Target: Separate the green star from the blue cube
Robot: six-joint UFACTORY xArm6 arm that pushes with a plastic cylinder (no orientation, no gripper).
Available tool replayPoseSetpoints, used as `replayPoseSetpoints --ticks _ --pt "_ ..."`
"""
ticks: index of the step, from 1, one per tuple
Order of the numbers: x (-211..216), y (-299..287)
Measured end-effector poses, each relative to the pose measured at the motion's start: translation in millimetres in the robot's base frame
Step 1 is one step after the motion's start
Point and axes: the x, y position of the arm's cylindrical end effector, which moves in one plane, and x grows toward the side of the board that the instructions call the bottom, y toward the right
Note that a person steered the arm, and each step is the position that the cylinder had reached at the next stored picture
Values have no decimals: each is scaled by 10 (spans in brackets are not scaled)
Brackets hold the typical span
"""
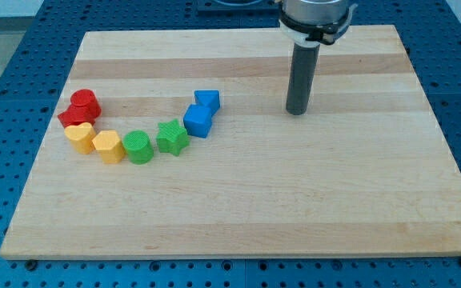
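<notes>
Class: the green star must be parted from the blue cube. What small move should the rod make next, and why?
Probably slide my tip toward the view's left, toward the blue cube: the tip stands apart at the cube's right, while the green star touches the cube's lower left.

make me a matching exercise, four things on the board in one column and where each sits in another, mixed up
Things:
1. green star
2. blue cube
3. my tip
4. red blocks

Places:
A. far end of the arc at the view's left
B. alone, to the view's right of all blocks
C. touching the star on its upper right
D. between the green cylinder and the cube

Pairs: 1-D, 2-C, 3-B, 4-A
</notes>
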Motion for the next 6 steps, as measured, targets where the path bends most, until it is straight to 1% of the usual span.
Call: replayPoseSetpoints --ticks 1,2,3,4,6 --pt "0 0" --pt "-103 0" --pt "-549 -118" --pt "-654 -453" --pt "-654 -1160"
